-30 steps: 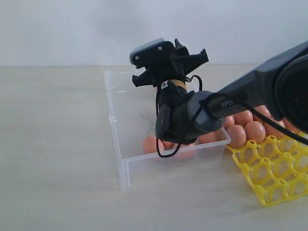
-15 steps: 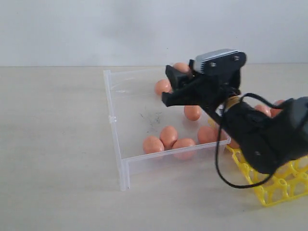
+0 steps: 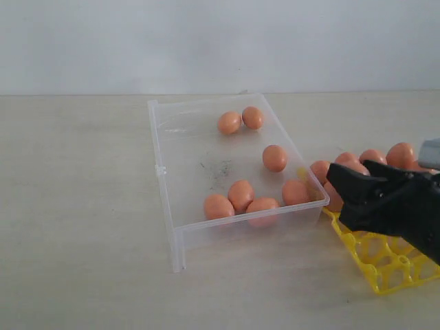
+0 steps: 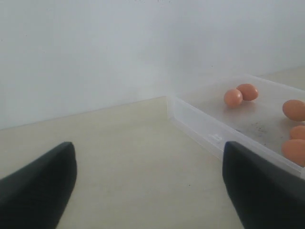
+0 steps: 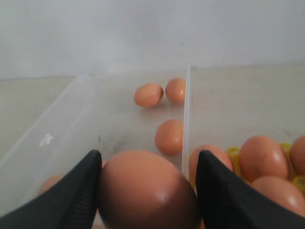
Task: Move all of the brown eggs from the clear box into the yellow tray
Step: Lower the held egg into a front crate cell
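Several brown eggs (image 3: 240, 194) lie loose in the clear box (image 3: 165, 172), two of them at its far end (image 3: 229, 122). More eggs (image 3: 401, 155) sit in the yellow tray (image 3: 385, 265) to the box's right. My right gripper (image 3: 347, 196) hangs low over the tray's near-left part, just outside the box's right wall. In the right wrist view it (image 5: 145, 162) is shut on a brown egg (image 5: 147, 191), with a finger pressed to each side. My left gripper (image 4: 147, 157) is open over bare table left of the box (image 4: 209, 136), with nothing between its fingers (image 4: 262, 186).
A pale wooden table (image 3: 75, 227) carries everything, with a white wall behind. The box's low transparent walls (image 5: 186, 114) stand between the loose eggs and the tray (image 5: 233, 153). The left arm does not show in the exterior view.
My right arm has swung from above the box's far side to the right and down, to the yellow tray. The eggs it hid in the box now show.
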